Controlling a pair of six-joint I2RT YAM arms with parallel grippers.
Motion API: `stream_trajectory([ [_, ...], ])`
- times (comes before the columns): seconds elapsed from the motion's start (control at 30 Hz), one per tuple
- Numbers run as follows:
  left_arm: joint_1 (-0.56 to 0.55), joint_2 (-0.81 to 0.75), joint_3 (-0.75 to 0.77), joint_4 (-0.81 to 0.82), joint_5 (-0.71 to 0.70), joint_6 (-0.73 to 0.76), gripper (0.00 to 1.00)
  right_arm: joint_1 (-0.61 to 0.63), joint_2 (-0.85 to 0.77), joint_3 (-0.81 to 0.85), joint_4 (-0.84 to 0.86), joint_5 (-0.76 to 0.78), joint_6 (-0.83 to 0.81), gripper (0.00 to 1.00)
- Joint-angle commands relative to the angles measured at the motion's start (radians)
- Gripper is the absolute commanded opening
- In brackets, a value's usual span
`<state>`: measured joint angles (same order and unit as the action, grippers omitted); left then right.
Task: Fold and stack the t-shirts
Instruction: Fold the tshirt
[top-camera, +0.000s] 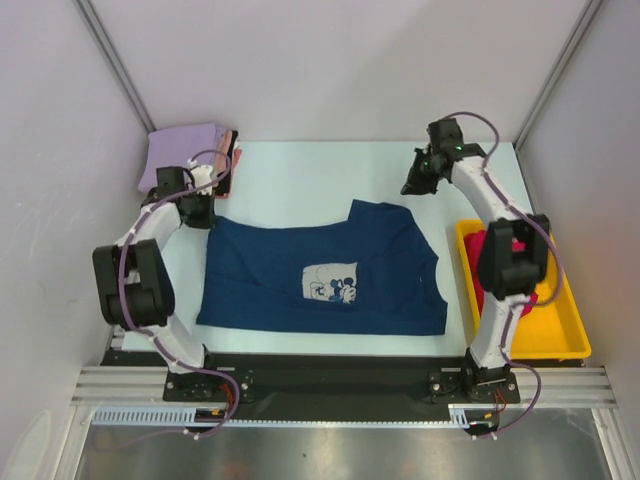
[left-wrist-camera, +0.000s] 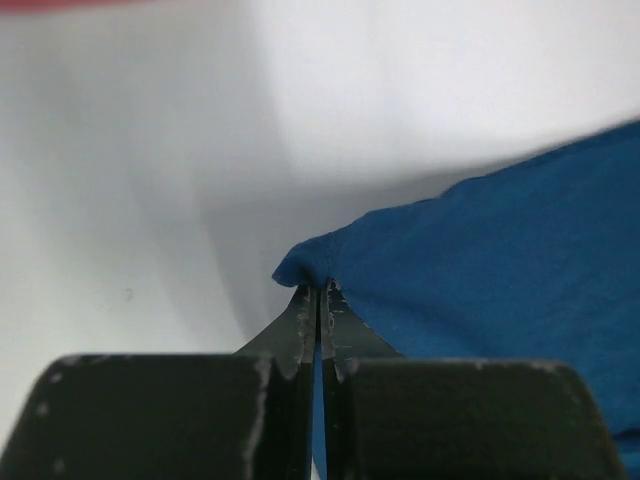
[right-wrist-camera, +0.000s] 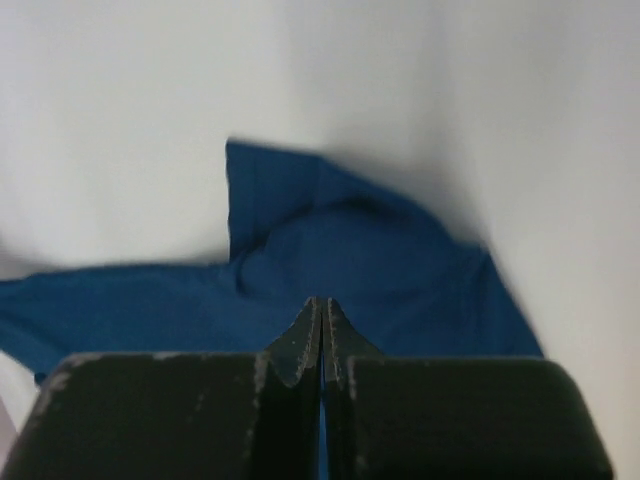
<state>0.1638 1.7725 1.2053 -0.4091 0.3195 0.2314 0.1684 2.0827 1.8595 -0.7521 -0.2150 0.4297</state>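
One end effector pinches one navy t-shirt (top-camera: 260, 270).

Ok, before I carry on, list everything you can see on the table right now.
navy t-shirt: one, navy with white print, spread flat mid-table
lavender t-shirt: one, lavender, folded, far left corner
pink t-shirt: one, pink, edge showing beside the lavender one
crimson t-shirt: one, crimson, in the tray
yellow tray: one, yellow, right side
left gripper: one, black, shut on the navy t-shirt's far left corner
right gripper: one, black, shut above its far right edge
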Motion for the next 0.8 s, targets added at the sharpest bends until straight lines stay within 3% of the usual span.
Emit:
stream_trajectory([
  [0.0,0.002,-0.18,-0.068,0.043,0.03,0.113,0.01,0.006,-0.276,-0.22,0.078,0.035,-0.014,0.0],
  [0.1,0.008,-0.241,-0.134,0.033,0.02,0.179,0.0,-0.007,-0.326,-0.368,0.171,0.028,-0.02,0.01],
  [0.13,0.008,-0.246,-0.154,0.03,0.021,0.187,0.0,-0.015,-0.29,-0.353,0.171,0.026,-0.035,0.14],
  [0.33,0.008,-0.219,-0.13,0.018,0.056,0.122,0.0,0.104,0.006,0.073,0.079,0.257,-0.374,0.45],
  [0.43,0.008,-0.222,-0.141,0.039,0.058,0.114,0.0,0.141,0.118,0.205,0.053,0.255,-0.5,0.51],
  [0.53,0.006,-0.206,-0.141,0.033,0.047,0.123,0.0,0.163,0.181,0.278,0.037,0.143,-0.621,0.55],
  [0.77,0.006,-0.159,-0.124,0.03,0.032,0.126,0.0,0.263,0.384,0.467,-0.029,0.192,-0.758,0.6],
])
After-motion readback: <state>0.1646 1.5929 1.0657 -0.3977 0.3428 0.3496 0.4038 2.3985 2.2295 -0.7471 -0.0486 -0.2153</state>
